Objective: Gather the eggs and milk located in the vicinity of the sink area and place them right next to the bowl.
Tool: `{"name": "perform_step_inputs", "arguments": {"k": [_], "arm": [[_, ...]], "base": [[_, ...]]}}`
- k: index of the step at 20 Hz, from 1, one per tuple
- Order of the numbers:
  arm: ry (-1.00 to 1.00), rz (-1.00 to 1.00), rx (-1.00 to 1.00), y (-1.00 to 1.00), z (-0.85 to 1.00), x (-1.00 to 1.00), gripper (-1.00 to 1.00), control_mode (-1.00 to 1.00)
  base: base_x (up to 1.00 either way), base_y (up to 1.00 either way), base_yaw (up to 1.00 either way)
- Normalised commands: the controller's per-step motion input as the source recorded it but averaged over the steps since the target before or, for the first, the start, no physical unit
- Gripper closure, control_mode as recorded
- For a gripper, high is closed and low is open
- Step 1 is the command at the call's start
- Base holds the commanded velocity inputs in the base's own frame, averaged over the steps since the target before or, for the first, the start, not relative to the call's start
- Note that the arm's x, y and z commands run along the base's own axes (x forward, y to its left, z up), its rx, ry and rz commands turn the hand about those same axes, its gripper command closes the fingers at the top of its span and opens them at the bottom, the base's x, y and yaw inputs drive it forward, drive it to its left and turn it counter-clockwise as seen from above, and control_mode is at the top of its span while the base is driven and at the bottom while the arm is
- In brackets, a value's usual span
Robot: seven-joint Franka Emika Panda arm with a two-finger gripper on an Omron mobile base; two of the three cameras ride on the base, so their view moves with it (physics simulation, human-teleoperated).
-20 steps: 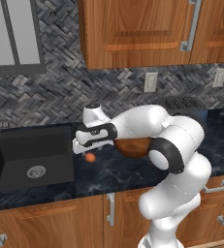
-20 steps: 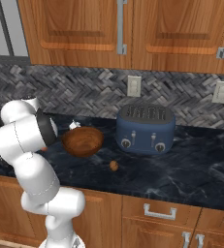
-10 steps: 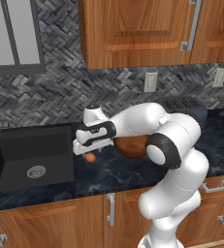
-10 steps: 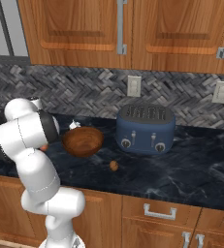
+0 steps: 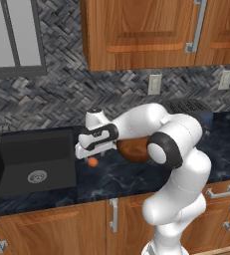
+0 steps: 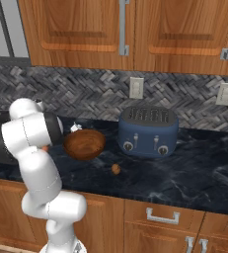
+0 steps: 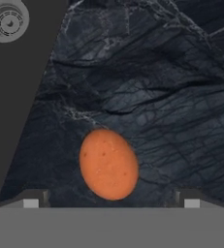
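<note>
At the far left of the left base view the black sink (image 5: 29,162) sits recessed in the dark marble counter (image 5: 111,177), its round silver drain (image 5: 37,176) near the basin's front. Just right of the sink's edge an orange-brown egg (image 5: 92,162) lies on the counter, and the gripper (image 5: 86,152) hangs directly above it — fingers spread wide, nothing between them. In the hand view the egg (image 7: 108,163) lies on the marble between the two finger tips (image 7: 30,199), touching neither, with the sink's wall and drain off toward the upper left corner.

Right of the gripper, partly behind the white arm, rests the brown wooden bowl (image 5: 134,148). In the right base view the bowl (image 6: 84,144) stands clear of the arm, and a white corner of the milk carton (image 6: 75,128) peeks up behind its left rim. A second egg (image 6: 116,169) lies on the counter in front of the bowl, slightly to its right — near it but not touching. Further right stands a blue toaster (image 6: 148,131) against the backsplash.
</note>
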Motion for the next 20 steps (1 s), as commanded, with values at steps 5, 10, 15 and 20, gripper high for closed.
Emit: {"name": "perform_step_inputs", "arguments": {"k": [5, 10, 15, 20], "arm": [[0.00, 0.00, -0.02, 0.01, -0.17, 0.03, -1.00, -1.00], [0.00, 0.00, -0.03, 0.00, -0.19, 0.00, -1.00, -1.00], [0.00, 0.00, -0.01, 0.00, -0.10, 0.00, -1.00, -1.00], [0.00, 0.00, 0.00, 0.00, 0.00, 0.00, -1.00, -1.00]], "base": [[0.00, 0.00, 0.00], [0.00, 0.00, 0.00], [0.00, 0.00, 0.00], [0.00, 0.00, 0.00]]}}
